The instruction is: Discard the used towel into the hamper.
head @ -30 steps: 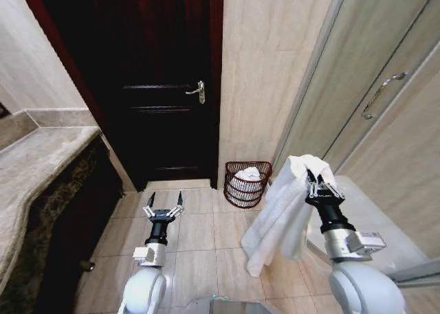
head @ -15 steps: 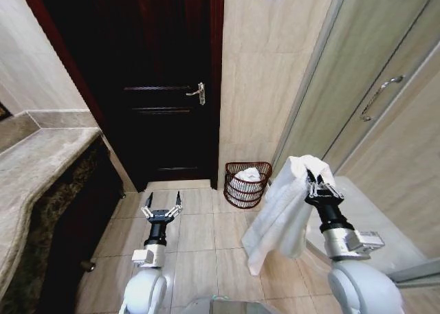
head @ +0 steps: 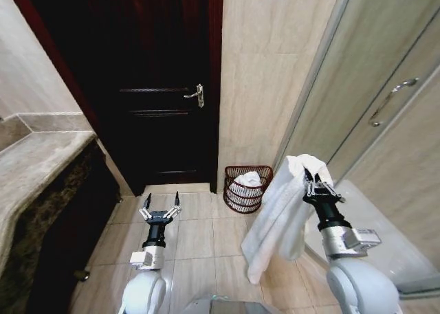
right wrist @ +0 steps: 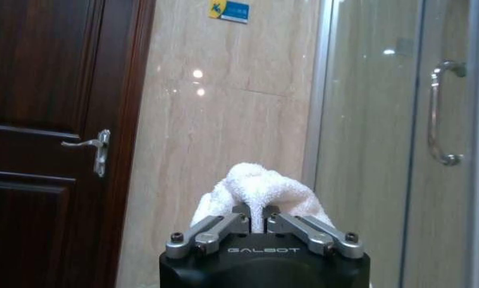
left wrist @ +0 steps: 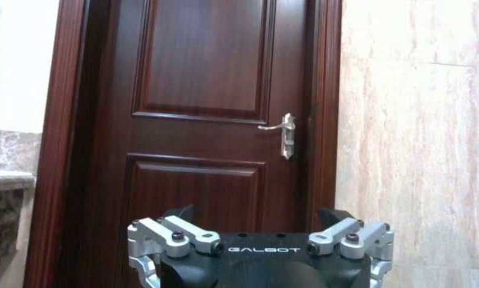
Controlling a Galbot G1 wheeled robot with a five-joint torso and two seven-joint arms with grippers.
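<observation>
So we're at the carry stage: the towel (head: 278, 214) is already picked up and the hamper (head: 245, 187) is a fair way ahead, on the floor tiles against the beige wall, just right of the dark door (head: 148, 87). Our guess is the next move means getting closer, bringing the towel over the open rim and then letting go, since from here it hangs well short of the basket.

Big stuff first. The door fills the middle-left, and the glass shower screen (head: 371, 101) with its metal handle (head: 392, 101) runs down the right side, pretty close to our right arm. The stone worktop (head: 34, 170) sticks out on the left. The lane between them looks narrow, so swinging the arm wide could clip the glass.

The hamper already has something white sitting in it, so there's less room, but the top looks open.

The right pincer (head: 315, 185) is clamped tight on the top fold of the towel, the rest draping down long toward the floor, which could drag or catch the rim. The left pincer (head: 160, 205) is low in front of the door, spread wide with nothing in it.
</observation>
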